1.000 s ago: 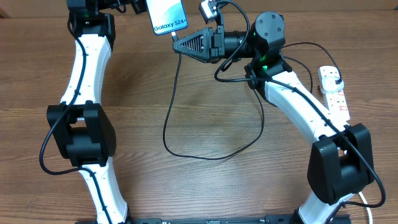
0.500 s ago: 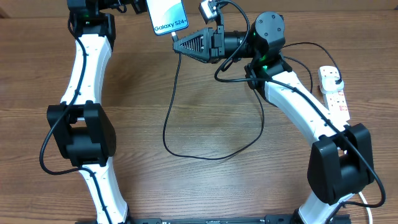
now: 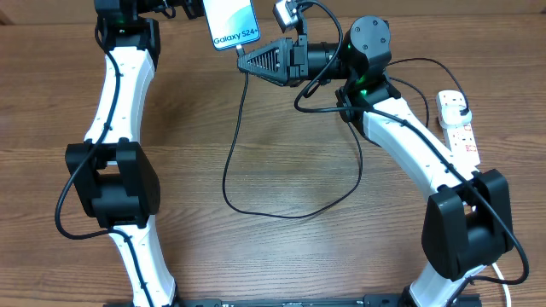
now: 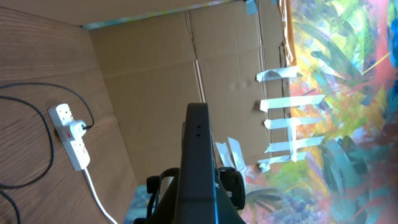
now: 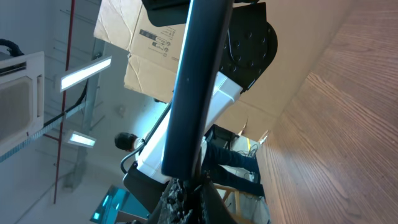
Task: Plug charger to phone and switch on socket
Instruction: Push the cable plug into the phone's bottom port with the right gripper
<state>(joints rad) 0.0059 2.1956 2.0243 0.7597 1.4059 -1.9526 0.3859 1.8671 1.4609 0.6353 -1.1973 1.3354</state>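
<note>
The phone (image 3: 232,24), light blue screen with dark lettering, is held off the table at the far edge, and my left gripper (image 3: 194,10) is shut on its far end. In the left wrist view its dark edge (image 4: 198,163) runs up the middle. My right gripper (image 3: 244,61) is shut on the charger's connector tip, right at the phone's near end (image 5: 194,87). I cannot tell whether the tip is inside the port. The charger cable (image 3: 230,170) hangs down, loops over the table and runs to the socket (image 3: 461,130) at the right edge, where its plug (image 4: 77,128) sits in an outlet.
The socket's white cord (image 4: 98,194) trails off toward the front. A cardboard wall (image 4: 161,74) stands behind the table. The right arm's white links (image 3: 401,141) stretch over the right half of the wooden table (image 3: 281,128), and the left arm (image 3: 115,94) runs along the left side.
The left arm and the phone have shifted very slightly to the right. The right gripper and the cable have not moved.
</note>
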